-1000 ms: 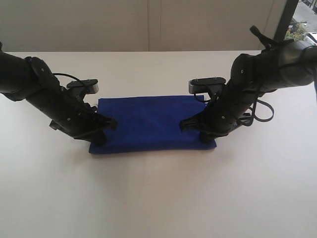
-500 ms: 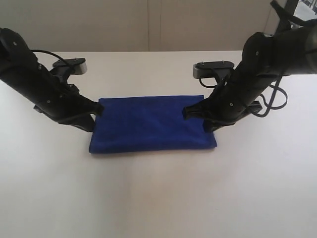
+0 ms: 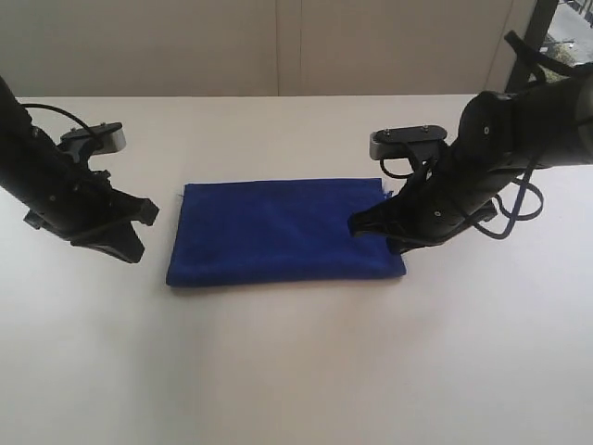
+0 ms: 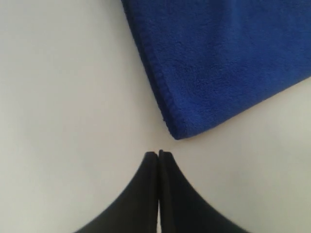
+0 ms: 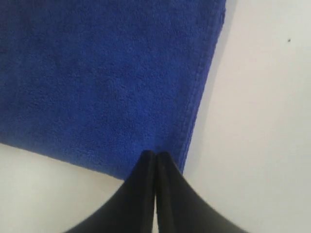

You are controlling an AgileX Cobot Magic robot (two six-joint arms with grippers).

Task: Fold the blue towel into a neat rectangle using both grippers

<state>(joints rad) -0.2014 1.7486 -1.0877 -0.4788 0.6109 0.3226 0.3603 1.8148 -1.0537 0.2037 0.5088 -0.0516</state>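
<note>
Both claws are sitting with their fingers pressed together and pinching nothing: the left gripper [image 4: 158, 154] is hanging over bare table just off a corner of the cloth, and the right gripper [image 5: 155, 155] is hanging over the fabric close to a hemmed corner. Its tips are not touching the pile.

The blue towel [image 3: 283, 232] is lying flat in the middle of the white table [image 3: 296, 371], between the two arms, already reading as a tidy doubled rectangle with edges running nearly parallel. By my judgement the folding is looking close to finished.

Trouble from here is mostly lurking on the right. If that claw is travelling sideways while low, its tips could be snagging the soft top layer and dragging it askew, spoiling the matched edges. On the left, a careless sweep inward could be nudging the nearby corner and curling it up.
</note>
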